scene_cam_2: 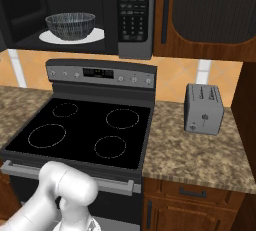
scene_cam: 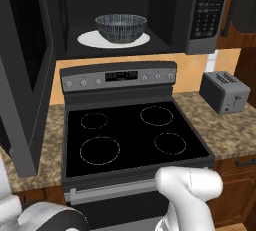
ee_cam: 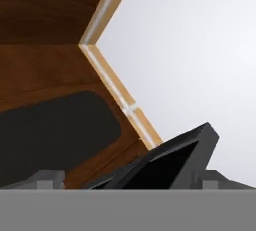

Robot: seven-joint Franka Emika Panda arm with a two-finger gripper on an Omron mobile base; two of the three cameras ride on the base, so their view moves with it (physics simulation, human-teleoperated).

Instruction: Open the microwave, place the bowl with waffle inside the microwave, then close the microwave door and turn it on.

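Streaked bowl [scene_cam: 121, 27] sits on turntable inside open microwave [scene_cam: 200, 20].

I see the microwave [scene_cam: 150, 10] open at twelve o'clock, its door [scene_cam: 25, 70] swung out toward nine. The bowl [scene_cam: 121, 27] sits on the white turntable [scene_cam: 87, 39] inside. Below lies the stove [scene_cam: 130, 135]; a toaster [scene_cam: 225, 91] stands at three o'clock.

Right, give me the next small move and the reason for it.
Probably bring the claw behind the open microwave door and start pushing it shut. The bowl already sits on the white turntable inside the microwave, so closing looks like the step left before pressing the buttons.
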